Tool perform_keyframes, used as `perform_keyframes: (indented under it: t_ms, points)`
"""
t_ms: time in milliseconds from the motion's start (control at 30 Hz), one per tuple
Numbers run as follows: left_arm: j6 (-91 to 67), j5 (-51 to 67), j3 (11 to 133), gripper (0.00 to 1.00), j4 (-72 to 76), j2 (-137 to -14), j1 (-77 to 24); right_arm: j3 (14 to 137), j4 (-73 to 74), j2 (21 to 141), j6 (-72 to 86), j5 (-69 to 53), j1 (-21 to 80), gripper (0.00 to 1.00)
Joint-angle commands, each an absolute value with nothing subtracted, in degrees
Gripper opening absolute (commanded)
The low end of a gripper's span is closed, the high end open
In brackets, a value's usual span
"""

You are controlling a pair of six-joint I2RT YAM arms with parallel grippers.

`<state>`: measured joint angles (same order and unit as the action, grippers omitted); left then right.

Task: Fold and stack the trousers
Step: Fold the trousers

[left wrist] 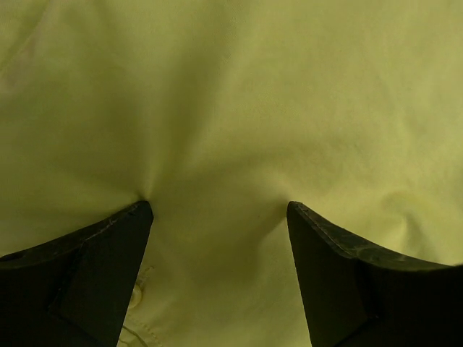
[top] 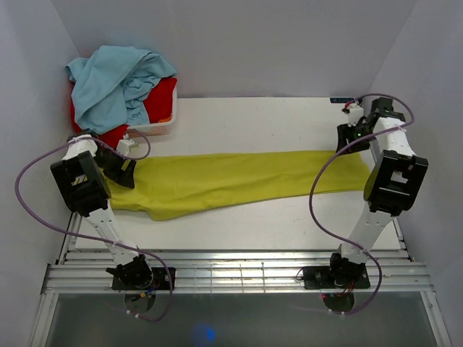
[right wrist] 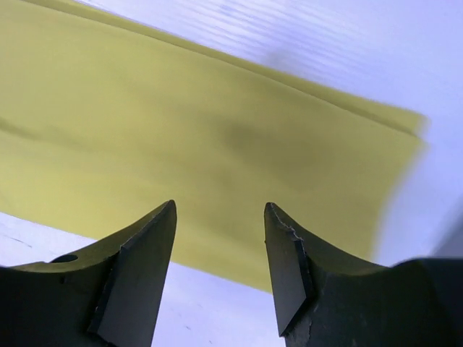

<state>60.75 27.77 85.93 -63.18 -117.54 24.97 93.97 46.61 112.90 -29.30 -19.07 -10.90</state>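
Our left pincer point(left wrist: 218, 208) rests spread on the wider end of the trousers point(top: 231, 181), with cloth puckering between its tips. The right pincer point(right wrist: 219, 208) hangs spread over the hem end. The trousers lie stretched lengthwise across the counter point(top: 253, 119). We judge the grasp for an end-to-end fold is not yet made. Next, both pincers must pinch the cloth firmly before lifting.

No writing or label is legible anywhere.
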Motion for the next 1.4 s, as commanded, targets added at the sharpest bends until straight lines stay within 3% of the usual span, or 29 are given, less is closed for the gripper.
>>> perform_keyframes:
  t_ms: [0, 300, 700, 800, 833, 933, 1100, 1367]
  points:
    - [69.16, 10.20, 87.70, 0.90, -45.01, -125.24, 27.07, 95.19, 51.59, 110.30, -31.55, -20.04, -18.51, 0.58]
    - [69.70, 15.73, 82.80, 0.97, -44.21, -118.22, 24.26, 90.54, 51.95, 115.66, -29.62, -29.17, -27.94, 0.61]
    - [68.03, 16.08, 77.34, 0.97, -42.71, -114.52, 24.08, 83.68, 45.79, 124.36, -24.79, -37.88, -26.72, 0.60]
    - [67.68, 16.17, 77.78, 0.97, -42.63, -114.61, 24.08, 81.65, 45.26, 125.24, -24.35, -39.81, -25.14, 0.49]
    - [67.33, 16.17, 77.78, 0.97, -42.63, -114.61, 24.17, 81.30, 45.00, 124.90, -24.00, -40.60, -25.05, 0.32]
    - [66.71, 16.61, 77.08, 0.97, -42.71, -114.08, 24.08, 82.17, 45.52, 122.35, -23.20, -42.89, -25.84, 0.08]
    - [66.62, 18.80, 74.36, 0.97, -43.33, -111.28, 24.08, 87.70, 53.15, 114.98, -25.75, -44.21, -30.32, 0.08]
    - [69.87, 36.20, 67.34, 0.98, -49.92, -98.02, 23.73, 95.45, 60.21, 108.46, -30.41, -37.90, -38.66, 0.08]
